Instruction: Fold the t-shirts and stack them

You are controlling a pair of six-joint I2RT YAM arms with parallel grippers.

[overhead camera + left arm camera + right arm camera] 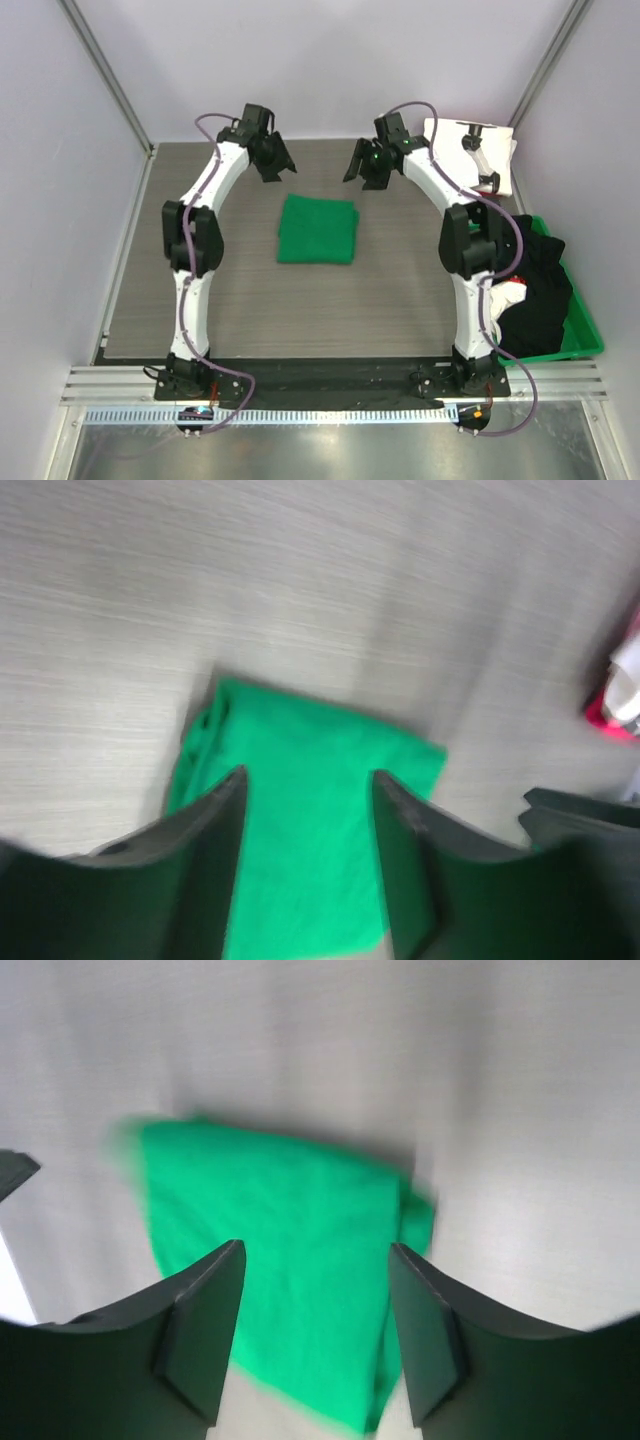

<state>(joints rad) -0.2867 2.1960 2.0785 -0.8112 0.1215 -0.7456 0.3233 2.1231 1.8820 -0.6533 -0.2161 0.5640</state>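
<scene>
Green and soft, the plain bright green cloth t-shirt point(317, 229) lies folded into a neat square in the middle of the grey wood-look table point(400, 300). It lies flat and nothing is touching it.

The left gripper point(280, 170) hangs above the table, just past the far left corner of the green shirt. In its own wrist view, the left gripper point(308, 865) has its two dark fingers point(212, 865) spread apart. Only the green cloth far below shows between them. It holds nothing.

The right gripper point(365, 177) hangs just past the far right corner of the shirt. In its wrist view, the right gripper point(315, 1335) is spread wide too, and it is empty.

A white cloth t-shirt with black print point(500, 150) lies in the far right corner of the table. The print is too small to read. I cannot read any other words or labels.

On the right side sits a hard green plastic bin point(590, 338). A heap of black cloth t-shirts point(540, 290) fills it and spills over its edge. A bit of red cloth point(514, 292) peeks out beside the right arm.
</scene>
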